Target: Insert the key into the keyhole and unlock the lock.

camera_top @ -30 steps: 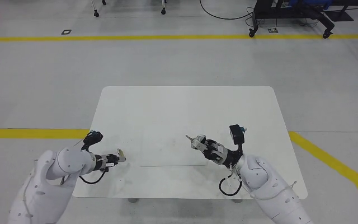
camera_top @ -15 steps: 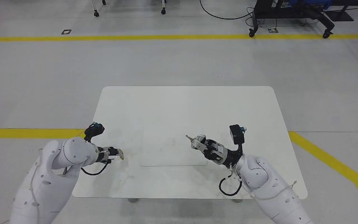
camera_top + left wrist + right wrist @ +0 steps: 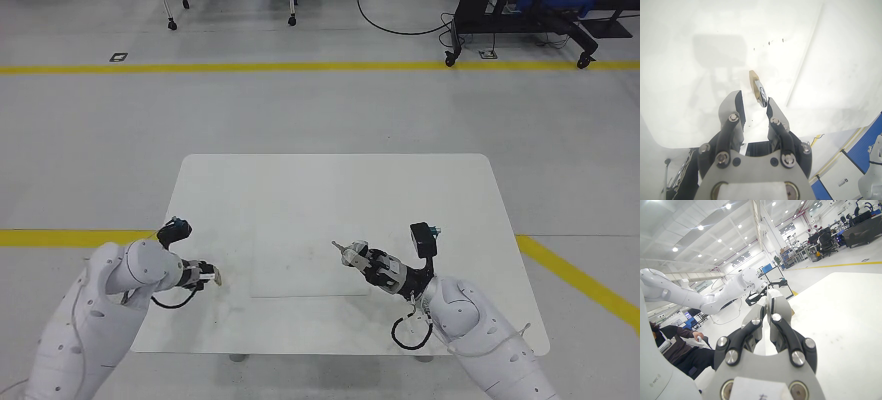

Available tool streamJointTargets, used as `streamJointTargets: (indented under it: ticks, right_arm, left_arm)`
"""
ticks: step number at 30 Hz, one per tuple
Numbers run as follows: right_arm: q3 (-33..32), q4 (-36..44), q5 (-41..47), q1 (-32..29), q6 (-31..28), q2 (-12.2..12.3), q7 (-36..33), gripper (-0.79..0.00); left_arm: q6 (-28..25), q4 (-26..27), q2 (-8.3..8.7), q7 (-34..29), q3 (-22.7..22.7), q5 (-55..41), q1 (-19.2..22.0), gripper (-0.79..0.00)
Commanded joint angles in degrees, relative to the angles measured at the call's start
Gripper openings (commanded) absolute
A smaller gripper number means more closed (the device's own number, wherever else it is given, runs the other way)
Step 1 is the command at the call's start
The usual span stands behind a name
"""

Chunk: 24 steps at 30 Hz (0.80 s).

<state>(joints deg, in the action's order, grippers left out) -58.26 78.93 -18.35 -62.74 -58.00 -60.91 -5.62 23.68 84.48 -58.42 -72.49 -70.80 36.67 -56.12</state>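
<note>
One brass lock (image 3: 754,81) near left on the white table (image 3: 330,190), left claw (image 3: 753,96) spread open just behind it, right claw (image 3: 352,254) clenched on one key (image 3: 339,245).

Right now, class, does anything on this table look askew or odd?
Nothing spilled or broken. The padlock sits off-centre before the open left gripper, close to one fingertip, lying at a slant. Dark specks mark the table beyond.

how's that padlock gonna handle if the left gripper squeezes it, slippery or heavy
Probably stiff and heavy for its size: the padlock looks like solid brass. Its chrome shackle, by the open left gripper, looks polished, so a grip may slip there. On the smooth table a push would likely skid it.
</note>
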Motion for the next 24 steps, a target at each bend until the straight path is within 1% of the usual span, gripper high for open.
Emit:
streamJointTargets:
  ticks: [1, 3, 4, 5, 6, 7, 12, 15, 17, 21, 23, 24]
  right_arm:
    - [0.00, 0.00, 0.00, 0.00, 0.00, 0.00, 0.00, -0.785]
    - [0.00, 0.00, 0.00, 0.00, 0.00, 0.00, 0.00, -0.785]
    - [0.00, 0.00, 0.00, 0.00, 0.00, 0.00, 0.00, -0.785]
    - [0.00, 0.00, 0.00, 0.00, 0.00, 0.00, 0.00, -0.785]
    - [0.00, 0.00, 0.00, 0.00, 0.00, 0.00, 0.00, -0.785]
    - [0.00, 0.00, 0.00, 0.00, 0.00, 0.00, 0.00, -0.785]
    - [0.00, 0.00, 0.00, 0.00, 0.00, 0.00, 0.00, -0.785]
    - [0.00, 0.00, 0.00, 0.00, 0.00, 0.00, 0.00, -0.785]
    - [0.00, 0.00, 0.00, 0.00, 0.00, 0.00, 0.00, -0.785]
    - [0.00, 0.00, 0.00, 0.00, 0.00, 0.00, 0.00, -0.785]
    - [0.00, 0.00, 0.00, 0.00, 0.00, 0.00, 0.00, -0.785]
    - [0.00, 0.00, 0.00, 0.00, 0.00, 0.00, 0.00, -0.785]
  left_arm:
    - [0.15, -0.74, -0.06, 0.23, 0.37, 0.36, 0.49, -0.502]
    - [0.17, -1.45, -0.12, 0.51, 0.81, 0.93, 1.01, -0.486]
    - [0.05, -1.79, -0.15, 0.52, 0.96, 0.88, 1.24, -0.511]
    - [-0.33, -2.00, -0.20, 0.44, 1.05, 0.40, 1.43, -0.573]
    - [-0.79, -2.25, -0.23, 0.53, 1.02, -0.13, 1.54, -0.739]
    - [-1.00, -2.44, -0.24, 0.64, 1.04, -0.29, 1.57, -0.785]
    - [-1.95, -2.10, -0.17, 1.24, 0.82, -0.60, 1.35, -0.785]
    - [-3.18, -1.17, -0.08, 1.33, 0.35, -1.78, 0.83, -0.785]
    - [-4.23, 0.28, -0.01, 2.79, -0.34, -2.56, 0.26, -0.785]
    - [-9.07, 4.79, 0.07, 7.47, -2.08, -5.87, -1.68, -0.785]
    - [-14.54, 8.19, 0.05, 11.97, -2.79, -8.31, -3.48, -0.785]
    - [-16.23, 8.78, 0.00, 13.24, -2.92, -9.51, -3.98, -0.785]
